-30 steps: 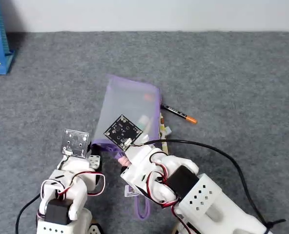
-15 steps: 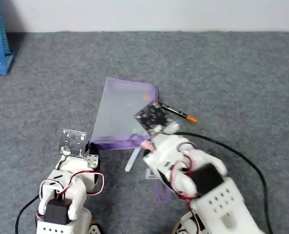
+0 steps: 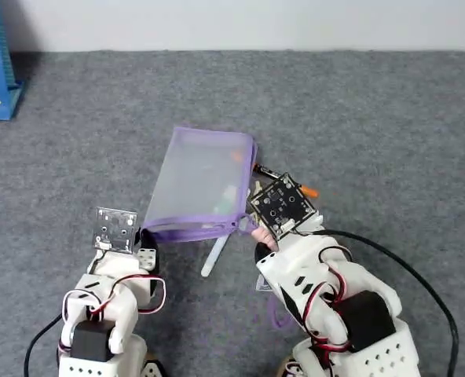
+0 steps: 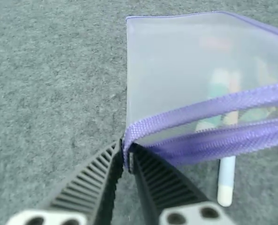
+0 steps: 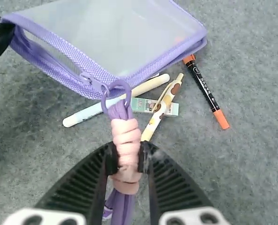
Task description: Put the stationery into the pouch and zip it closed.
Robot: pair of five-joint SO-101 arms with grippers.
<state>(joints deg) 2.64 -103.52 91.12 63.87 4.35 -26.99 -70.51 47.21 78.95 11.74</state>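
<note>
Clenched on the near-left corner of the pouch (image 4: 186,70), the left claw (image 4: 126,159) pinches the purple zip edge between its ribbed jaws. The right claw (image 5: 126,157) is at the pouch's near-right corner, clamped on the pink cord (image 5: 126,138), which is looped through the zip slider (image 5: 96,83).

The pouch lies on the grey mat (image 3: 374,118) with its near edge lifted, between the two arms and just beyond them. The left wrist view shows blurred teal and orange shapes through the pouch's translucent wall. The right wrist view shows what lies outside the pouch, near the slider: a white pen (image 5: 111,107), partly under the pouch, a pale green eraser (image 5: 169,108), a bear-topped pen (image 5: 169,93) lying across the eraser, and an orange-tipped marker (image 5: 204,93) to the right. From the high view the right arm covers the eraser and the bear-topped pen.

Half a second ago the right claw was farther left, nearer the middle of the pouch's near edge. It has since drawn rightward, and the near zip edge now runs straight from claw to claw. The left claw has kept its place.
</note>
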